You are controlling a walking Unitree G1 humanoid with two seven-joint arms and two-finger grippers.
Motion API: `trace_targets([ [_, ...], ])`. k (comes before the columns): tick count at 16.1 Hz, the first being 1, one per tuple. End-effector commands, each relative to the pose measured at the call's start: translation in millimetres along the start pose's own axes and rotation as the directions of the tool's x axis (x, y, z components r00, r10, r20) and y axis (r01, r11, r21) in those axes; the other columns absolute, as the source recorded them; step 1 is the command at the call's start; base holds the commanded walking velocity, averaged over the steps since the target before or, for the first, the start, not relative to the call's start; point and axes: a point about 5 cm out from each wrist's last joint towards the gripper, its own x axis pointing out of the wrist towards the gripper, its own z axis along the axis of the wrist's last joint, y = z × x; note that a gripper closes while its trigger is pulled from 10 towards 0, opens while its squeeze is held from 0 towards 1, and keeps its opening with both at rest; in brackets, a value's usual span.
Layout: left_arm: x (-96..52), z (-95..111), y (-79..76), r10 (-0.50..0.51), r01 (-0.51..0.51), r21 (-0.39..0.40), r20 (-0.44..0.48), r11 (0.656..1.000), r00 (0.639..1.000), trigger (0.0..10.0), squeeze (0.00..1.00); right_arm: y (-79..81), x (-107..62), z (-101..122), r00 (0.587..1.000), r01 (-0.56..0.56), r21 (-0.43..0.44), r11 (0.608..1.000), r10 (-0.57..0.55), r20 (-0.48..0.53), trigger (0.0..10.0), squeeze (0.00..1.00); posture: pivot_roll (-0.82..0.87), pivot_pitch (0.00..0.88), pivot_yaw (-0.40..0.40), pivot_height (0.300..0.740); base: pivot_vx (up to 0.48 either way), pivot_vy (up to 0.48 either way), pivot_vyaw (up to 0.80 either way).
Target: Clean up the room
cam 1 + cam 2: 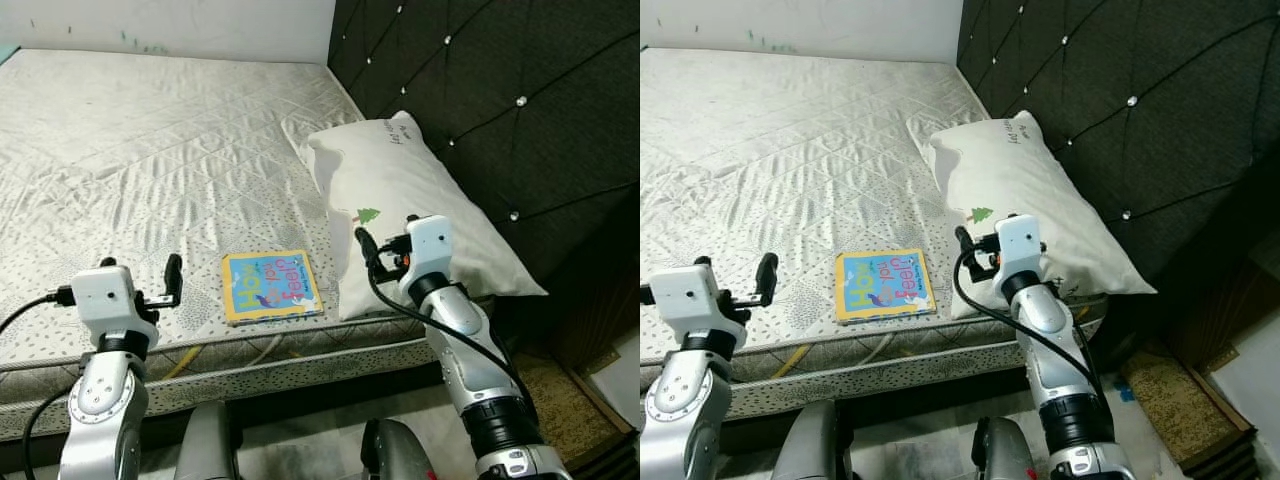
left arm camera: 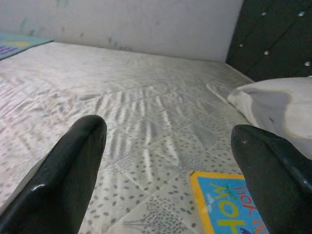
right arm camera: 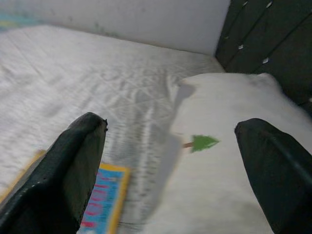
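Left end effector (image 2: 165,175) and right end effector (image 3: 170,170), both raised over the near edge of the grey quilted mattress (image 1: 150,150), each with its two black fingers spread apart and holding nothing. The thin yellow-bordered blue picture book (image 1: 271,286) lies flat between them (nearer the right one). Just beyond the right end effector, close to the book's edge, lies the white pillow with a small green tree print (image 1: 410,200), against the dark tufted headboard (image 1: 520,90).

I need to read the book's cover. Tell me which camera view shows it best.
The left eye view: the whole book lies flat near the mattress edge, its cover unobstructed. The right eye view shows it whole too, slightly smaller. Each wrist view catches just a corner, blurred in the right one.
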Motion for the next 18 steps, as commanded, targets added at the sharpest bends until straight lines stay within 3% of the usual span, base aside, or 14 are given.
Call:
trace_targets([
  [1, 1.4, 1, -2.0, 0.016, -0.016, 0.002, 0.004, 1.0, 1.0, 10.0, 0.0, -8.4, -3.4, 4, 0.999, 0.038, 0.042, 0.998, -0.039, 0.021, 10.0, 0.0, -0.01, 0.0, -0.071, 0.596, 0.0, 0.0, 0.0],
  [6, 2.8, 3, -8.8, -0.004, 0.004, 0.0, -0.001, 1.0, 1.0, 10.0, 0.0, -1.8, -3.1, 12, 0.997, 0.028, 0.12, 0.992, -0.036, 0.067, 10.0, 0.0, -0.01, 0.0, -0.064, 0.596, 0.0, 0.0, 0.0],
  [8, 1.9, 0, -7.6, -0.001, 0.0, -0.041, -0.027, 0.999, 1.0, 10.0, 0.0, 6.2, -2.7, 11, 0.997, -0.008, 0.158, 0.987, -0.005, 0.079, 10.0, 0.0, 0.0, 0.0, -0.058, 0.61, 0.0, 0.0, 0.0],
  [12, -2.9, 3, -7.2, 0.01, -0.011, -0.03, -0.01, 1.0, 1.0, 10.0, 0.0, 7.7, -3.1, 20, 0.995, -0.022, 0.183, 0.983, 0.004, 0.096, 10.0, 0.0, 0.0, 0.0, -0.064, 0.639, 0.0, 0.0, 0.0],
  [18, -6.9, 2, -17.9, -0.041, 0.04, -0.033, -0.025, 0.999, 0.999, 10.0, 0.0, 8.7, -13.7, 7, 0.999, -0.003, 0.196, 0.981, -0.008, 0.053, 10.0, 0.0, -0.01, 0.032, -0.051, 0.688, 0.0, 0.0, 0.0],
])
